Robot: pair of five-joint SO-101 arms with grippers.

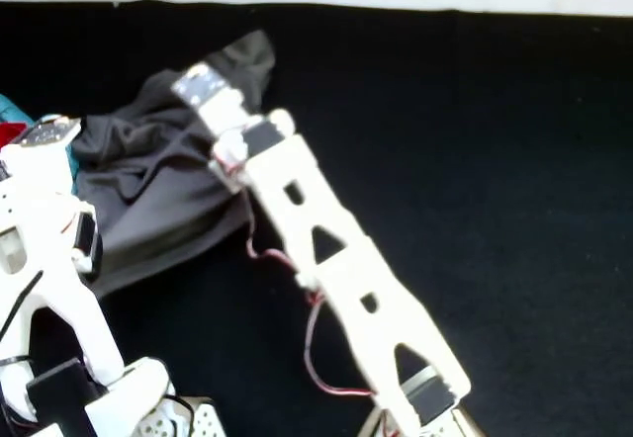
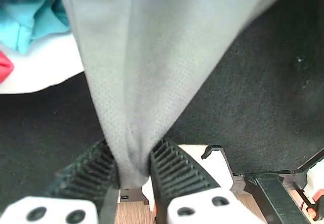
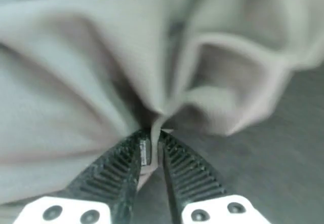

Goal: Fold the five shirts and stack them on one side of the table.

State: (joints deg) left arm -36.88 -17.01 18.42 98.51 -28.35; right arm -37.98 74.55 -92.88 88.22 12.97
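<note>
A dark grey shirt lies crumpled on the black table at the left, partly lifted. My left gripper is shut on a hanging fold of this grey shirt, at the shirt's left edge in the high view. My right gripper is shut on a bunched edge of the grey shirt; its arm stretches diagonally from the near edge to the shirt's far corner. The grippers' own bodies hide both sets of fingertips in the high view.
Teal cloth and a bit of red cloth lie on something white beyond the shirt's left side, also at the table's left edge as teal cloth. The left arm's base stands at the near left.
</note>
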